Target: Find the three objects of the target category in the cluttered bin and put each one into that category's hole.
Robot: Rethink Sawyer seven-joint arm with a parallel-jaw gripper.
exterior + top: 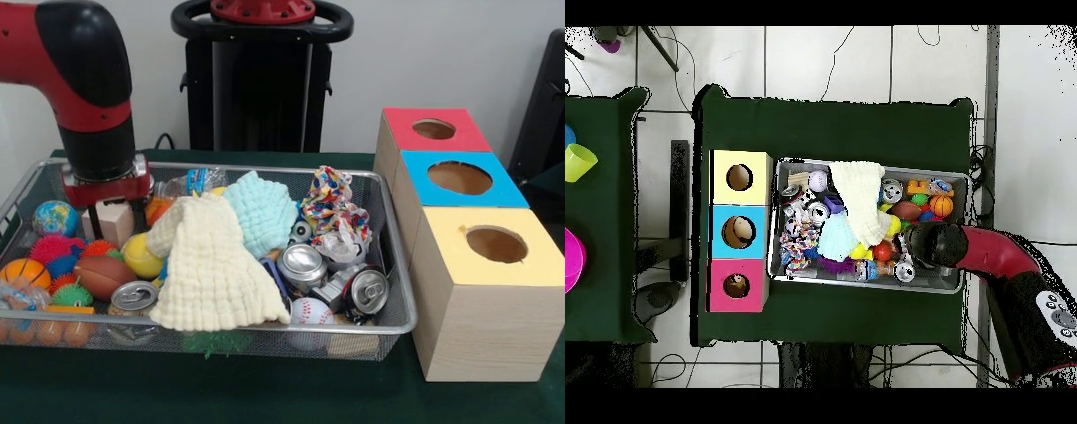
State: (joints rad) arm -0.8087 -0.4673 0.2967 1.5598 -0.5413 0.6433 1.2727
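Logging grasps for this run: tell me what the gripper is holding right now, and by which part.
It cannot be told. The gripper is down in the bin among the toys; its dark fingers are open on either side of a pale wooden block.

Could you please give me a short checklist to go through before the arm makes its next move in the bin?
1. Claw over the wire bin, at its end away from the boxes: ok.
2. Claw open or shut: open, the dark fingers sit low among the toys.
3. Claw empty: cannot tell.
4. Holes in the red box, blue box and yellow box unblocked: ok.
5. Items uncovered: not ok, the cream cloth and mint cloth lie over the middle.
6. Cans reachable: ok, silver can lies exposed.
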